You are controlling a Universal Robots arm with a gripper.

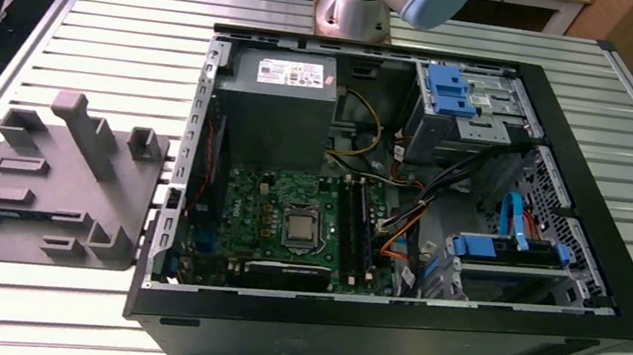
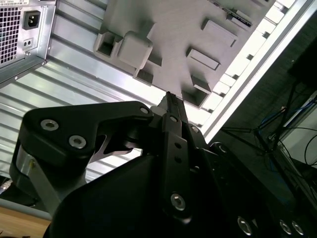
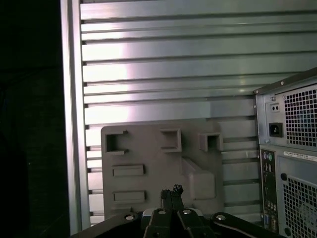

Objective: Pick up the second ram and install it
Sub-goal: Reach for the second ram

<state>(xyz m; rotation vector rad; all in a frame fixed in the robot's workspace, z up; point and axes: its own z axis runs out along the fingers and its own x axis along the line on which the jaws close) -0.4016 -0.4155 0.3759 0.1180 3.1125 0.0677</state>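
Right, I have the black metal fingers pressed together at the tips in both wrist views, with nothing clamped between them. Straight ahead of the fingertips lies the grey moulded plastic holder plate on the slatted aluminium surface, and one long slot of it has a thin dark board standing in it.

The second ram, going by the exterior view, is the thin dark board standing in the long slot of the grey holder. That puts it outside the open black computer case, near the fingers. I cannot tell for sure whether it sits fully down.

Here are my worries:
- **Half-seated board:** one end could ride high, and I would miss it from up here.
- **Cables:** the orange and blue cables run just beside the motherboard's slots and could snag anything reaching in.
- **Holder posts:** the raised posts under the fingertips would catch a straight descent.

For room, there are open slats beyond the holder. The surface's edge rail is near on one side of the fingers, with darkness past it, and the case's rear panel is near on the other.
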